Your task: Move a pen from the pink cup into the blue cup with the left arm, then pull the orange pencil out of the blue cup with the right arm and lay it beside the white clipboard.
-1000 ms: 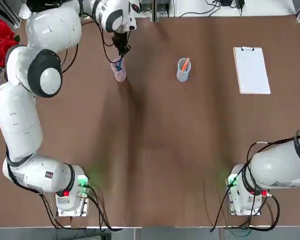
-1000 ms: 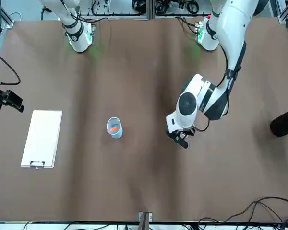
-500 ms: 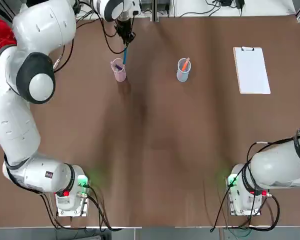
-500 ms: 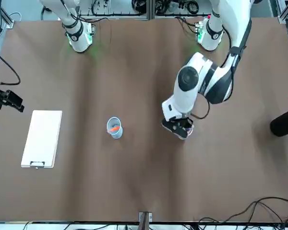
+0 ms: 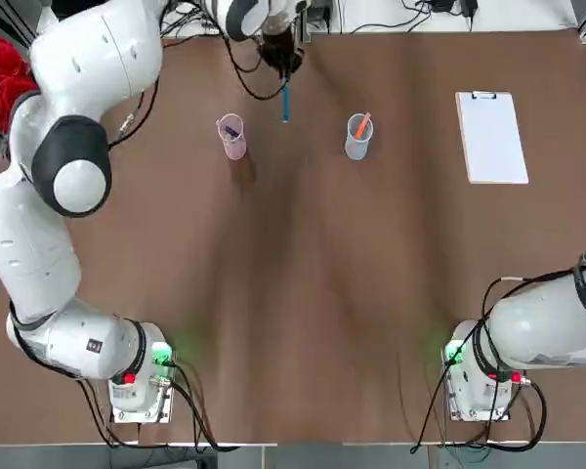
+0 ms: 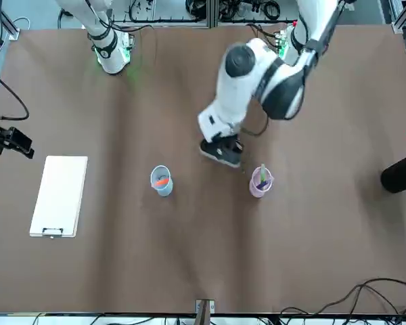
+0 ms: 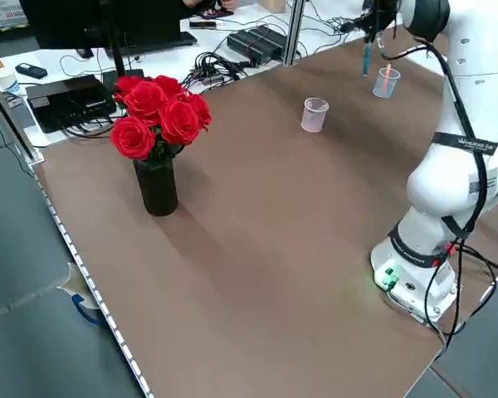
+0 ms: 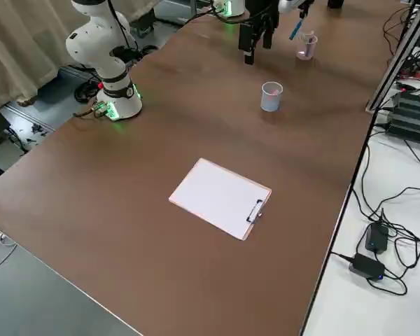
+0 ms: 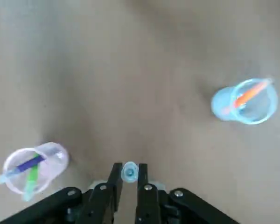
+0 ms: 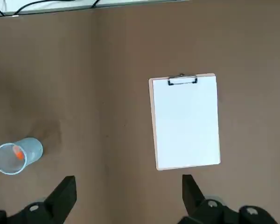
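The left gripper (image 5: 284, 70) has lifted clear of the pink cup (image 5: 231, 135) and swung toward the blue cup (image 5: 357, 136), pinching a blue pen (image 5: 285, 102) that hangs between the two cups near the surface's far edge. The orange pencil (image 5: 362, 125) sits in the blue cup; the right gripper (image 10: 127, 196), spread wide, hovers beside the white clipboard (image 5: 490, 137).

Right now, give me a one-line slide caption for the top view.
Left end effector carries a blue pen between the pink cup and the blue cup, orange pencil waiting inside.
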Robot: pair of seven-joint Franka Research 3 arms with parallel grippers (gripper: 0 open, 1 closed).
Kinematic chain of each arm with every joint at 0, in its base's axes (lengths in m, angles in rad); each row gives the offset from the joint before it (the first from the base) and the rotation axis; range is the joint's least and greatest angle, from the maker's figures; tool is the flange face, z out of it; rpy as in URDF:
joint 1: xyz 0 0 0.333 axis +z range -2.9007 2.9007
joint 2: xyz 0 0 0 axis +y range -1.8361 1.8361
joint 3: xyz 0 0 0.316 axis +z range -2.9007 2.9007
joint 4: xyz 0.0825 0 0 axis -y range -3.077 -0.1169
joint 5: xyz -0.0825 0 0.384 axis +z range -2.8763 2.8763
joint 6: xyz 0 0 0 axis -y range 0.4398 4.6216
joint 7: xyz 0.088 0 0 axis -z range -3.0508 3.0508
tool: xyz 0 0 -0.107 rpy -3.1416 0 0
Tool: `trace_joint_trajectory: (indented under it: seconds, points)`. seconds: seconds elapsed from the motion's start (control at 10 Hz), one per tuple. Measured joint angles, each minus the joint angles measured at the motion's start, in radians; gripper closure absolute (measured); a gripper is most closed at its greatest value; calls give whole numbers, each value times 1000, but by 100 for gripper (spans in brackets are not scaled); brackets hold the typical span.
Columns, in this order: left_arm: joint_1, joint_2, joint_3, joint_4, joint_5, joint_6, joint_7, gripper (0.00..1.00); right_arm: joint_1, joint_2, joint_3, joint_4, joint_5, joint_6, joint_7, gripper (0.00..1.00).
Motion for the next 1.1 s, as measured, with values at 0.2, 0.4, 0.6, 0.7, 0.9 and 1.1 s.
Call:
trace_joint_trajectory:
  seconds: [0.2,0.4,0.6,0.7,0.9,1.1]
  points:
    - [-49,33,1,4,0,145,-113,83,0,0,0,0,0,0,0,0]
    - [-127,97,14,36,0,227,-199,83,0,0,1,0,0,0,0,0]
    - [-265,165,136,113,0,297,-253,83,0,0,1,-1,0,0,0,0]
    - [-346,189,228,139,0,321,-278,83,0,0,1,-1,0,0,0,0]
    - [-469,226,371,156,0,377,-343,83,0,0,1,-1,0,-1,0,0]
    - [-490,248,400,159,0,403,-360,83,0,0,1,-1,0,-1,0,0]
